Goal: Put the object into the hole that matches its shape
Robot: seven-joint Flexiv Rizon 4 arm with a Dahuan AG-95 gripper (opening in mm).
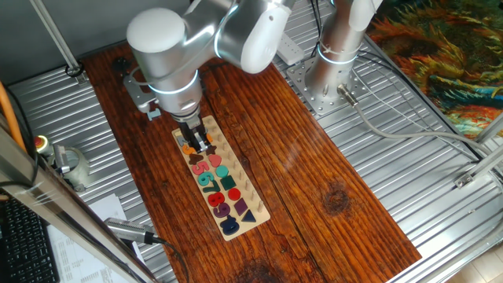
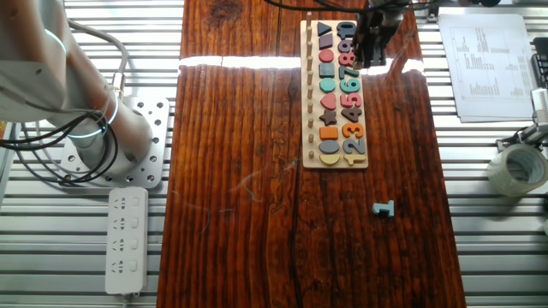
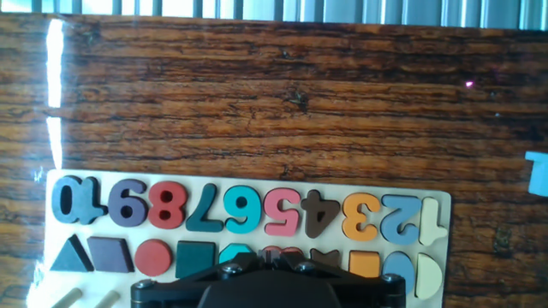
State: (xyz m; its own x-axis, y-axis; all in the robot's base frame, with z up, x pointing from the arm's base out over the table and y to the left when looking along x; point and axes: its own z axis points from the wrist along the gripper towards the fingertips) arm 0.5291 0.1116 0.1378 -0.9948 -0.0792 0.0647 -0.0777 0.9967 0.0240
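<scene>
Lab: arm base [image 2: 103,137] bolted to aluminium-slat bench [image 2: 497,248].

I see my arm [image 1: 236,31] as fat, glossy silver-white rounded links with a pale blue ring at each joint. Its column rises from a grey perforated base plate [image 1: 330,90] bolted beside the tabletop [image 1: 314,181], with grey cables trailing from the foot. Below the rounded wrist link sits a grey metal bracket, then the black gripper [image 1: 196,141]. From the hand view, the gripper's body [image 3: 265,287] is black, angular, with 4 small screws showing.
</scene>
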